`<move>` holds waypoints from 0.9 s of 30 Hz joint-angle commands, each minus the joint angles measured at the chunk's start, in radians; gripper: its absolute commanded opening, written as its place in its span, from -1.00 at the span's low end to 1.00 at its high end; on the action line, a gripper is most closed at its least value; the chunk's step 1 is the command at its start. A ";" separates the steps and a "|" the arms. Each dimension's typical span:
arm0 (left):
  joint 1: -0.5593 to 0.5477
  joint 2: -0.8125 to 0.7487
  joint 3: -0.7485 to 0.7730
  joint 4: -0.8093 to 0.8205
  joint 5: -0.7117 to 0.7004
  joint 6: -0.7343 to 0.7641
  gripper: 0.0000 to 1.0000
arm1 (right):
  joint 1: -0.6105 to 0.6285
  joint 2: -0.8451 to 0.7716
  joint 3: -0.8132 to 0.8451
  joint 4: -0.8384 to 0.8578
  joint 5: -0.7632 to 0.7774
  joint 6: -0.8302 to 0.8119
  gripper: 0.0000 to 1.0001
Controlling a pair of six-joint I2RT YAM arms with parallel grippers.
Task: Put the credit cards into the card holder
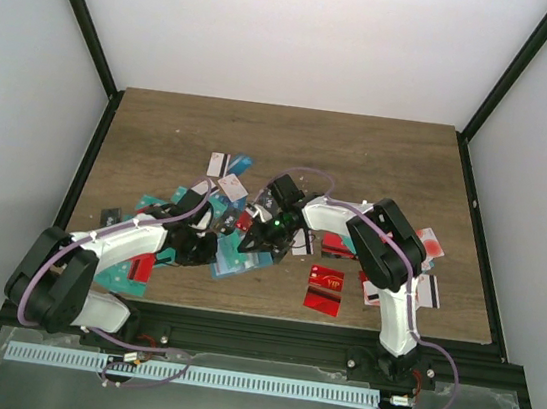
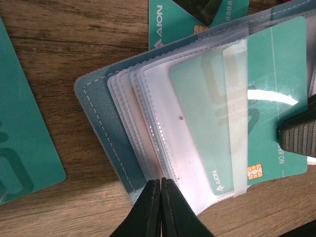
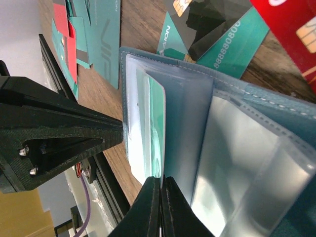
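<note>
Left tool [image 2: 160, 200] is pressed together on the near edge of the card holder [image 2: 96, 113], pinning its clear sleeves [image 2: 143, 98] against the bench [image 2: 74, 34]. Right tool [image 3: 160, 200] is pinched shut too, on what looks like the end of a teal card [image 2: 276, 74]. That card sits partway into the top sleeve, chip end outside. The holder lies open mid-bench between the two arms, with the other credit cards [image 1: 324, 290] scattered around it. To do this well, I'd say the card wants pushing straight along the sleeve, flat and square to the opening, while the left grip stops the holder sliding. Any twist would likely snag a corner on the seam.
</note>
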 commanded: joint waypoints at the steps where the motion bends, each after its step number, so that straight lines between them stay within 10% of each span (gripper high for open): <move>1: -0.005 -0.016 -0.013 -0.003 -0.001 0.009 -0.92 | 0.019 -0.004 0.009 0.011 0.019 0.012 -0.99; 20: -0.005 -0.100 0.012 -0.042 0.000 -0.028 -0.90 | 0.050 0.053 -0.079 0.169 -0.041 0.183 -0.97; 27: -0.004 -0.137 0.016 -0.097 -0.048 -0.033 -0.86 | 0.050 0.034 -0.075 0.149 -0.020 0.171 -0.63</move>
